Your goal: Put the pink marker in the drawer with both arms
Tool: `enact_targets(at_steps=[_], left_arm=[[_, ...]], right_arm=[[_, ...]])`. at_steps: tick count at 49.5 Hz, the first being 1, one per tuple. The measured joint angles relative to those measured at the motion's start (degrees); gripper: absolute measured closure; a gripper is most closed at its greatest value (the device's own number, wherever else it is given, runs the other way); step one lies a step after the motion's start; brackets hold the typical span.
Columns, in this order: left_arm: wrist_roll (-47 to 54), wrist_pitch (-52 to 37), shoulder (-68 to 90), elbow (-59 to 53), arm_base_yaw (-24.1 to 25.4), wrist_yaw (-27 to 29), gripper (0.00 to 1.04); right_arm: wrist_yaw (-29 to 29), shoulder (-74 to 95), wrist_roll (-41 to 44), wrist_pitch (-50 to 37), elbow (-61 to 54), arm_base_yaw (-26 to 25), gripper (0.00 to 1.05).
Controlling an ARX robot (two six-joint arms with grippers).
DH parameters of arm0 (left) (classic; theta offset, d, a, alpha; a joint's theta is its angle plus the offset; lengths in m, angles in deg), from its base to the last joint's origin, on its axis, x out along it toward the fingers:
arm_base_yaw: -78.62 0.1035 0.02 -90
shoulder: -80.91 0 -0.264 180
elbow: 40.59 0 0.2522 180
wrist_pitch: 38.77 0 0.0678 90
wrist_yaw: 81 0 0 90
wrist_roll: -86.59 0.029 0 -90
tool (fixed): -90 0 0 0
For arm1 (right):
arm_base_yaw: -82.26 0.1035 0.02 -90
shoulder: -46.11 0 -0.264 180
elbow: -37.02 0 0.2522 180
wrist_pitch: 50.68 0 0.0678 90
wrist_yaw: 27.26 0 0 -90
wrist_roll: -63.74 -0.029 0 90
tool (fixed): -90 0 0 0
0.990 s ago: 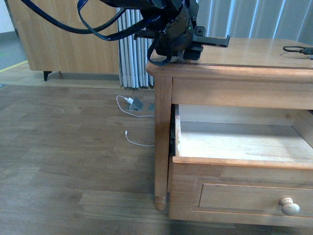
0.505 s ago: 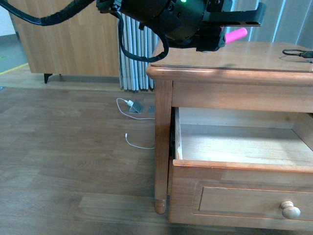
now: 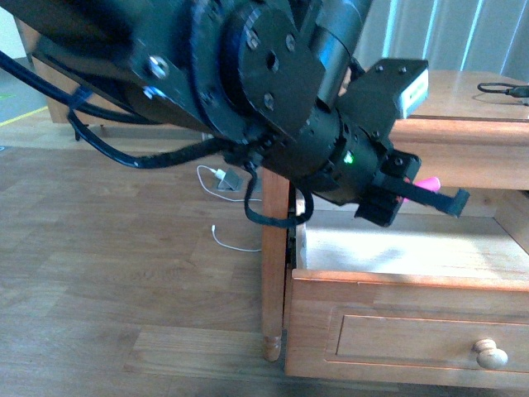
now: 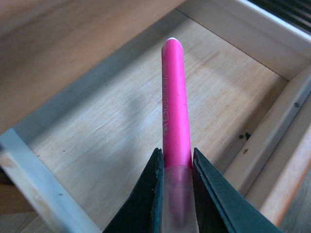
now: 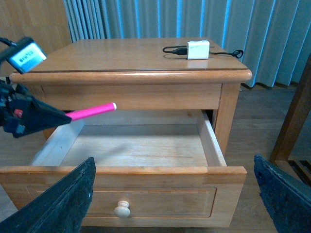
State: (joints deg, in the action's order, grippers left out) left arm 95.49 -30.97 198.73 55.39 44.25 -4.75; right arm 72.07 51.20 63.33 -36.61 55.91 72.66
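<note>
The pink marker is clamped between the jaws of my left gripper, sticking out level over the pale floor of the open drawer. In the front view the left arm fills the upper left, its gripper above the drawer, with a bit of the marker showing. In the right wrist view the marker pokes out over the drawer, which is pulled far out, with its round pale knob. My right gripper is open and empty, in front of the drawer's front.
The dresser top carries a white charger with a black cable. A white cable and plug lie on the wood floor left of the dresser's leg. Blue-grey curtains hang behind.
My left arm has come down from above the dresser top, carrying the marker forward and lower, to just over the open drawer.
</note>
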Motion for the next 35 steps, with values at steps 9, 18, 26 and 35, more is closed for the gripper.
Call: enact_targets(at_steps=[9,18,26,35], left_arm=[[-0.2,0.7,5.2,3.6,-1.2,1.6,0.91],[-0.3,1.1,8.5,6.3,-1.7,2.8,0.91],[-1.0,0.7,9.0,6.4,-1.8,3.3,0.79],[-1.7,-2.1,8.5,5.3,-1.7,4.7,0.47]], right_arm=[[0.0,0.0,0.0,0.0,0.0,0.0,0.08],[0.0,0.0,0.0,0.0,0.0,0.0,0.08],[0.0,0.0,0.0,0.0,0.0,0.0,0.08],[0.0,0.0,0.0,0.0,0.0,0.0,0.08]])
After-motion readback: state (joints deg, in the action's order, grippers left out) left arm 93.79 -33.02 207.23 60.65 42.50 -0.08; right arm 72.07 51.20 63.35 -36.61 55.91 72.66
